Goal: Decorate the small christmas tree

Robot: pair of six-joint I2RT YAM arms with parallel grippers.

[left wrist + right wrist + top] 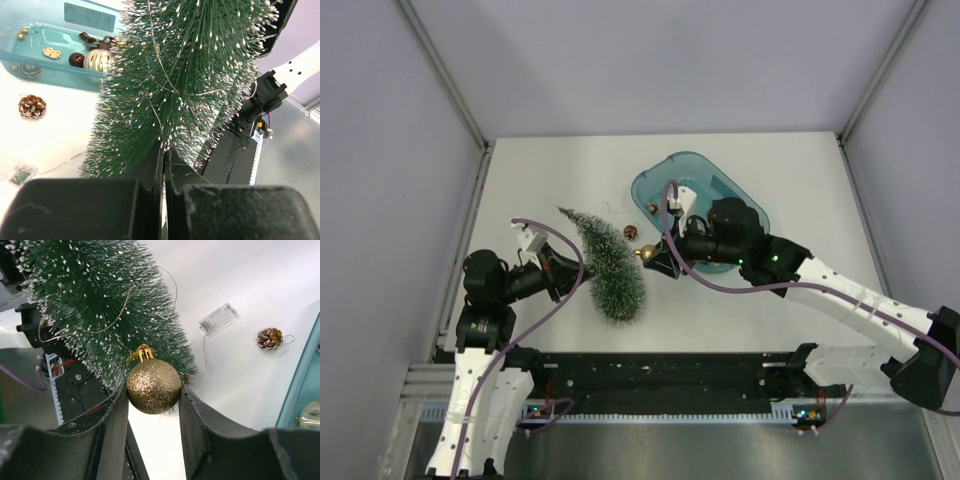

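The small christmas tree [605, 262] is found just to the left of the teal tray [655, 180], on the side nearer the arm bases, tilted with its tip pointing away from them. It is a slim cone of dark green bristles tipped with white, and a thin wire is draped through the bristles. Its base cannot be made out.

Inside the tray, a striped gold ball [98, 60], a dark red ball [76, 60], a brown ribbon bow [95, 41], a pale leaf-shaped cutout [51, 52] and small gold bells [22, 32] are seen. Just outside the tray's wall, between it and the tree, a frosted pine cone [32, 106] is lying, and a clear battery box [218, 318] is placed near it.

The left gripper [164, 165] is closed, its fingertips buried in the tree's lower bristles; whether bristles are pinched cannot be told. A gold glitter ball [153, 386] is clamped by the right gripper [153, 392] and is held against the bristles on the tree's tray-facing side.
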